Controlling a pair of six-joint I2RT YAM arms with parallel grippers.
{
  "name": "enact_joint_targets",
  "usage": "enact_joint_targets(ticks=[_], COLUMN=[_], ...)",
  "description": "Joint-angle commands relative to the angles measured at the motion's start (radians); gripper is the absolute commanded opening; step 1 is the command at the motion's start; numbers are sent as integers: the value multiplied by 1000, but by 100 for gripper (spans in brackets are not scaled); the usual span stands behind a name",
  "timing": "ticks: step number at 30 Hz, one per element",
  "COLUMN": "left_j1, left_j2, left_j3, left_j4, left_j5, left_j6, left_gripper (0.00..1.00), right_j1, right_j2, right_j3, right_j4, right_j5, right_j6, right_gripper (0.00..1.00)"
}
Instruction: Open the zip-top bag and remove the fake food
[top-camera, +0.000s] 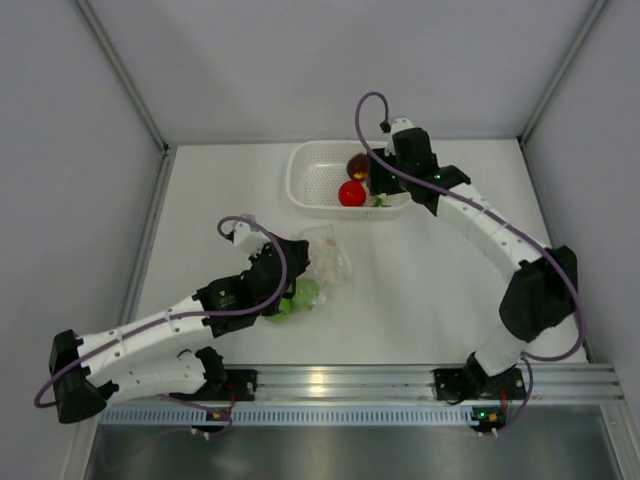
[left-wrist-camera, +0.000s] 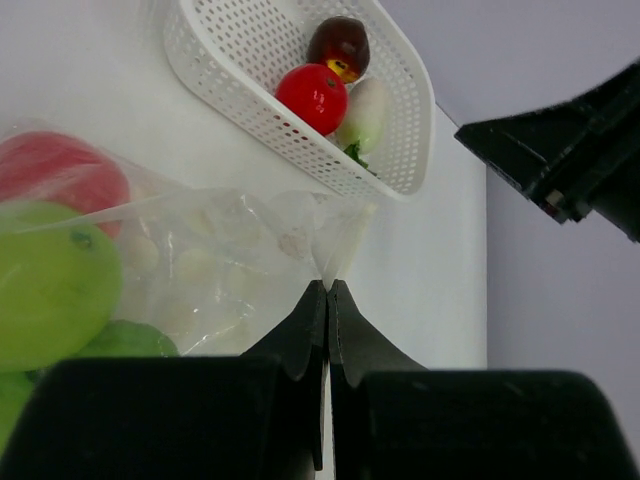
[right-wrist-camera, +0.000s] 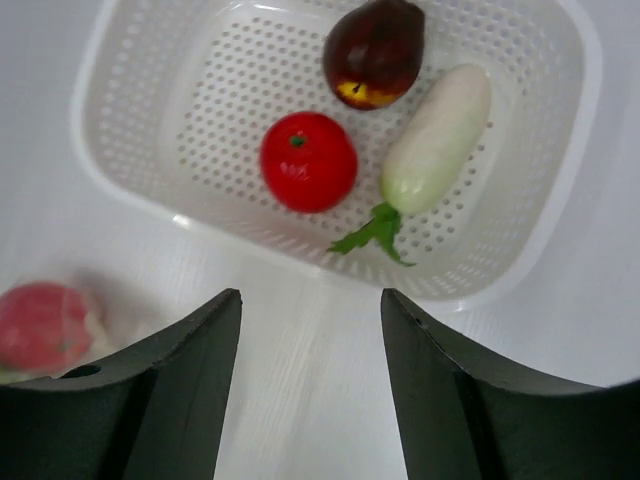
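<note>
**Left gripper** (left-wrist-camera: 327, 300) — jaws fully together, pinching a fold of the zip-top bag (left-wrist-camera: 240, 260) at their tips. The film rises in a small peak just above the pinch.

**Zip-top bag** — clear and crinkled, lying on the white table (top-camera: 420, 280) left of centre, against the left arm's wrist and close to the basket's near rim.
- Fake food inside: green fruits (left-wrist-camera: 50, 280) crowd the end nearest the left wrist.
- A red piece (left-wrist-camera: 60, 175) lies just behind the green fruits, under the film.

**Right gripper** (right-wrist-camera: 310, 340) — jaws parted to a middling gap with nothing between them, held at the right end of the white basket (right-wrist-camera: 130, 190).

**Basket** — perforated plastic with rounded corners, standing near the table's far edge.
- A red ball (right-wrist-camera: 308, 161) sits about mid-floor.
- A dark maroon piece (right-wrist-camera: 373, 50) with a yellow patch lies toward the far wall.
- A white elongated piece (right-wrist-camera: 437, 140) with a green leaf sprig lies just beside both.
- The basket floor to the left of the red ball is bare.

**Edges and room**
- Grey wall panels (top-camera: 60, 150) close in the left, right and far sides.
- An aluminium rail (top-camera: 340, 382) runs along the near edge and carries both arm bases.
- A wide stretch of bare table lies between the bag and the right arm.
- A narrower strip lies between the bag and the basket's near rim.
- The left arm's elbow lies close to the left panel.
</note>
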Motion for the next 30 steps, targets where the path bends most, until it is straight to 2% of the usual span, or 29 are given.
enact_joint_targets(ticks=[1,2,5,9,10,13,14,16,17,20,25,30], left_j1=[1,1,1,1,1,1,1,1,1,1,1,1], left_j2=[9,12,21,43,47,57,57,54,54,54,49,55], left_j3=[74,86,101,135,140,147,146,137,134,109,66,39], left_j4=[15,15,15,15,15,15,15,16,18,19,19,19], left_j5=[7,1,-7,-4,-1,10,13,28,36,44,24,24], left_j6=[18,14,-25,-52,-60,-98,-130,-164,-196,-259,-318,-339], left_gripper=[0,0,0,0,0,0,0,0,0,0,0,0], right_j1=[26,30,64,183,207,300,322,372,391,451,517,570], right_j2=[-197,-263,-390,-500,-514,-524,-524,-529,-525,-471,-391,-371], right_j3=[-102,-137,-294,-437,-448,-461,-466,-498,-510,-517,-543,-642], right_j4=[28,60,177,245,245,200,188,191,197,165,162,245], right_j5=[-246,-363,-531,-555,-540,-360,-237,-152,-62,35,99,116], right_j6=[44,82,167,224,241,285,308,371,385,432,514,567], right_gripper=[59,58,56,56,56,55,55,54,54,54,59,65])
